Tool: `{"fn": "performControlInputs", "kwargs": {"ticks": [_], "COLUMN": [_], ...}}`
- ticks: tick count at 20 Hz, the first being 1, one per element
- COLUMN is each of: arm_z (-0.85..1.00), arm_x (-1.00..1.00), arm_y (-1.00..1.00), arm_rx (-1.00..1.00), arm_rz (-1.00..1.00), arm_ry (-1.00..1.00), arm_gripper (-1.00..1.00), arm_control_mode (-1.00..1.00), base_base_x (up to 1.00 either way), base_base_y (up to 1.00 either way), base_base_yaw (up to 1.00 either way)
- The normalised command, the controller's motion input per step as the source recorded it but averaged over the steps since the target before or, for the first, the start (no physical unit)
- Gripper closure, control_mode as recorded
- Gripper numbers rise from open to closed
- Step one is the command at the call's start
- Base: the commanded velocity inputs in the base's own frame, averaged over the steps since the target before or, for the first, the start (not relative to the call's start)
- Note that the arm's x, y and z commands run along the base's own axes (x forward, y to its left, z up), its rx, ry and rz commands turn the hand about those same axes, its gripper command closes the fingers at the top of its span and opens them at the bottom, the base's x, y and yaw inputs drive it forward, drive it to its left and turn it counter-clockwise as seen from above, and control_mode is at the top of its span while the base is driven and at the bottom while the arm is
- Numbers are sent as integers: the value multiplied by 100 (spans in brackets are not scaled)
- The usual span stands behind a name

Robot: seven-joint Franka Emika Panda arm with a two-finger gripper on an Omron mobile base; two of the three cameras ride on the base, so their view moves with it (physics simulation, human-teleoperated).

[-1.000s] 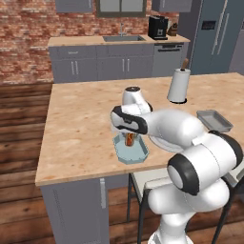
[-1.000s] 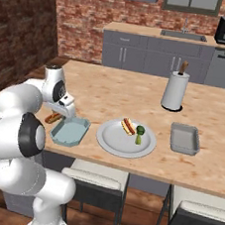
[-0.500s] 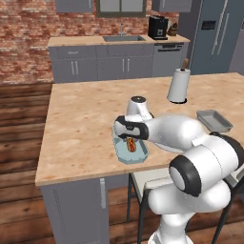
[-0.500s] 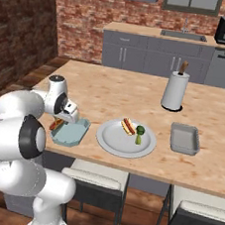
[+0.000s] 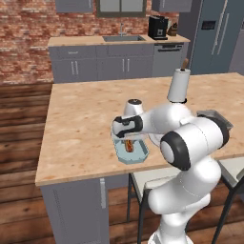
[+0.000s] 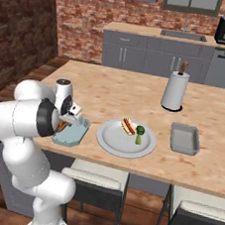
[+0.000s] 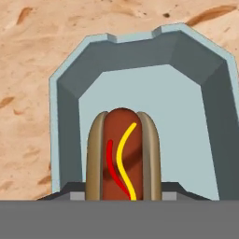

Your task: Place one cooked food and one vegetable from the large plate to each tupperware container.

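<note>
In the hand view a hot dog (image 7: 122, 156) in a bun, striped red and yellow, is held above the light blue octagonal tray (image 7: 140, 88). It sits between my gripper's (image 7: 122, 195) fingertips, which are shut on it. In both base views the gripper (image 5: 127, 141) (image 6: 66, 123) reaches down over that tray (image 5: 138, 155) (image 6: 74, 134) near the counter's front edge. The large round plate (image 6: 115, 141) lies just to the right with a second hot dog (image 6: 128, 126) and a broccoli (image 6: 140, 133) on it. The grey rectangular tray (image 6: 184, 138) (image 5: 215, 118) stands further right, with nothing in it.
A paper towel roll (image 6: 175, 91) (image 5: 177, 86) stands upright behind the plate. Stools (image 6: 94, 177) are tucked under the counter's front edge. Bare counter (image 5: 81, 119) stretches left of and behind the blue tray.
My gripper has come down with the hot dog but is still above the blue tray. The plate, grey tray and paper towel roll have stayed put.
</note>
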Motion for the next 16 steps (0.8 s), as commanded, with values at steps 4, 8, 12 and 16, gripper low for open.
{"fn": "performControlInputs", "kwargs": {"ticks": [4, 8, 12, 16], "arm_z": [-38, -33, -33, -28], "arm_x": [19, 13, 12, 7], "arm_y": [4, 14, 13, 0], "arm_rx": [0, 0, 0, 0], "arm_rz": [3, 0, 0, 0], "arm_ry": [5, 7, 7, 2], "arm_gripper": [100, 100, 100, 100], "arm_control_mode": [-100, -100, -100, -100], "base_base_x": [0, 0, 0, 0], "base_base_y": [0, 0, 0, 0], "base_base_yaw": [0, 0, 0, 0]}}
